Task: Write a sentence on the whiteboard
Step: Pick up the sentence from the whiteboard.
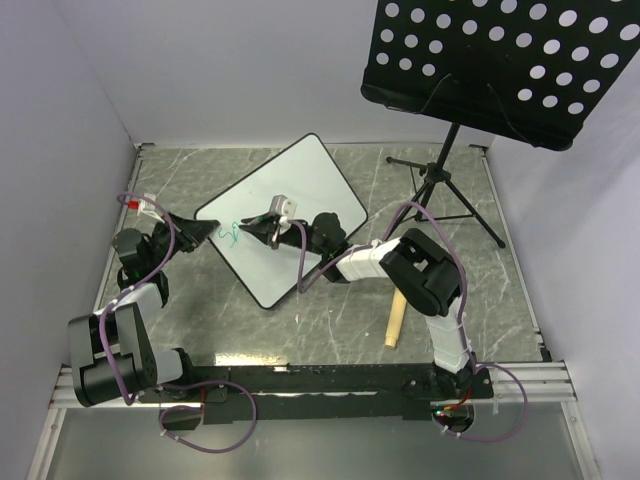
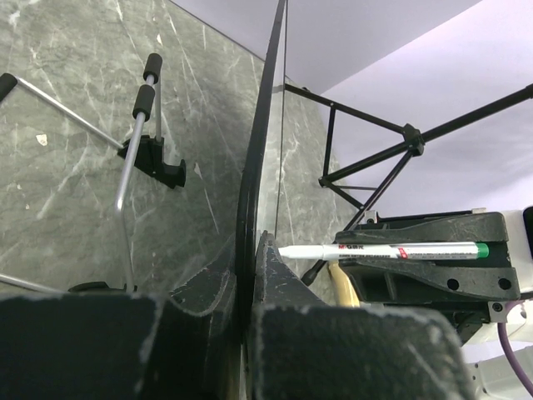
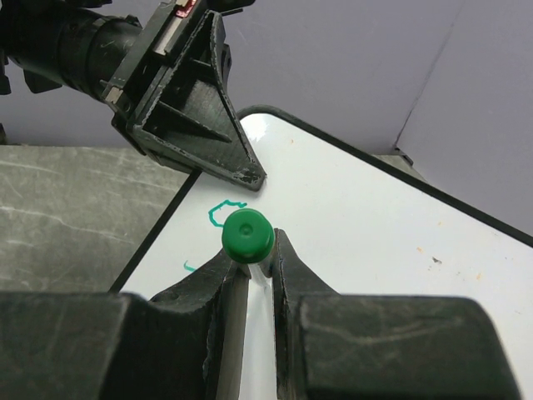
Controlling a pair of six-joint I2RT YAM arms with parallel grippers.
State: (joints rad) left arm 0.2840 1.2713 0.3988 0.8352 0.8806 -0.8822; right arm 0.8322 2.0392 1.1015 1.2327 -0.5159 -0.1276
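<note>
- Table (image 1: pixel 500 300): grey marbled surface that lies under everything I see from the overhead camera.
- Music stand (image 1: pixel 500 60): black perforated desk on a tripod, at the far right, well apart from the board.
- Whiteboard (image 1: pixel 310 180): held up off the table, turned diagonally near the middle, with one corner pointing toward my left arm. My left wrist camera sees it edge-on as a thin black frame (image 2: pixel 250 183).
- Left gripper (image 1: pixel 200 232): its fingers are clamped on the whiteboard at the left corner. In the wrist view the frame runs straight down between the two pads (image 2: pixel 208 292).
- Right gripper (image 1: pixel 262 228): reaches over the board's left part, with its jaws closed on the marker (image 3: pixel 246 235).
- Wooden stick (image 1: pixel 395 322): lies on the table just beside my right arm, clear of the board.
- Marker: white barrel with a green end, also seen lengthwise from the left wrist (image 2: pixel 391 250). I cannot tell whether its tip touches the board.
- Sentence (image 1: pixel 230 232): only a few teal-green strokes (image 3: pixel 221 212), near the corner held by the left gripper, too short for me to read as words.
</note>
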